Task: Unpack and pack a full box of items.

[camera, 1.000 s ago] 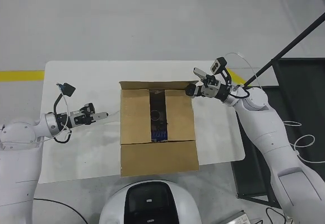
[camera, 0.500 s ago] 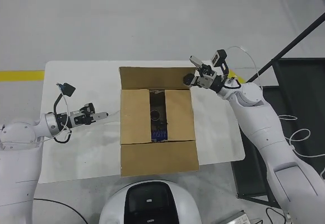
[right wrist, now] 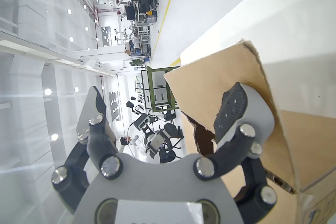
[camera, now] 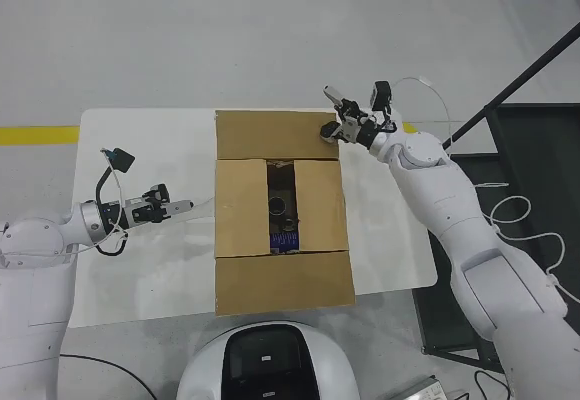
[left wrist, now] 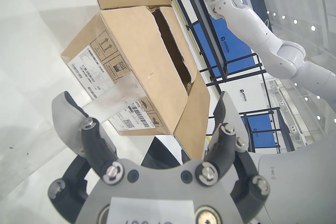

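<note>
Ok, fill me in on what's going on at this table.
The robot is opening a cardboard box on the white table. Its right gripper, open, has one finger against the corner of the far flap, which is folded outward. The near flap is folded out too. The two inner flaps lie flat, with a gap showing items inside. The left gripper sits open beside the box, holding nothing.

Table (camera: pixel 140 140): in front of the robot, with the box on its middle.
Box (camera: pixel 242 205): far flap (camera: pixel 270 135) laid back away from the robot, near flap (camera: pixel 283 282) folded out toward it.
Items (camera: pixel 283 238): inside the box, below the gap between the two top flaps.
Left gripper (camera: pixel 178 208): left of the box, over the table, apart from it.
Right gripper (camera: pixel 330 113): at the far flap's right corner, one fingertip (right wrist: pixel 232 107) touching the flap.
</note>
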`<act>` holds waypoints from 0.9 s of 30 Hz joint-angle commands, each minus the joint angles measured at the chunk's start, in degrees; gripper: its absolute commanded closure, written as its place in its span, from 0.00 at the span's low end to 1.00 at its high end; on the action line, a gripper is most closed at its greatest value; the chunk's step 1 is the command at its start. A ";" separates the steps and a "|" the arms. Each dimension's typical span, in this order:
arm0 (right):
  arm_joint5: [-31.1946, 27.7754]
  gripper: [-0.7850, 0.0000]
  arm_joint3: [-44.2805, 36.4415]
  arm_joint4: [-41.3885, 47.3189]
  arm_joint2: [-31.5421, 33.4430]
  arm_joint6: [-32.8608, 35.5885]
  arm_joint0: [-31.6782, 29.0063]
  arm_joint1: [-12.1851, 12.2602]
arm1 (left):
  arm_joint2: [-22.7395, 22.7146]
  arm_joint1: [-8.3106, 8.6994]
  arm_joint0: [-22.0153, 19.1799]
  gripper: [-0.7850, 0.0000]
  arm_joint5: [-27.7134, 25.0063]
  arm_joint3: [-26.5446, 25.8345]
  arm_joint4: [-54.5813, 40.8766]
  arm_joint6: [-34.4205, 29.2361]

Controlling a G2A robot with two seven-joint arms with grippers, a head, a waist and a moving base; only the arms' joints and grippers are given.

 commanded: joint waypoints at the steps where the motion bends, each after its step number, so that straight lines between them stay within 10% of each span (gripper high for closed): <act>1: -0.11 0.00 2.65 -0.33 -0.98 -0.65 1.23 -1.10 | 0.00 0.00 0.00 0.00 0.00 0.00 0.00 0.00; 27: -4.52 0.00 15.74 -2.15 -1.35 1.34 7.15 -6.58 | 0.00 0.00 0.00 0.00 0.00 0.00 0.00 0.00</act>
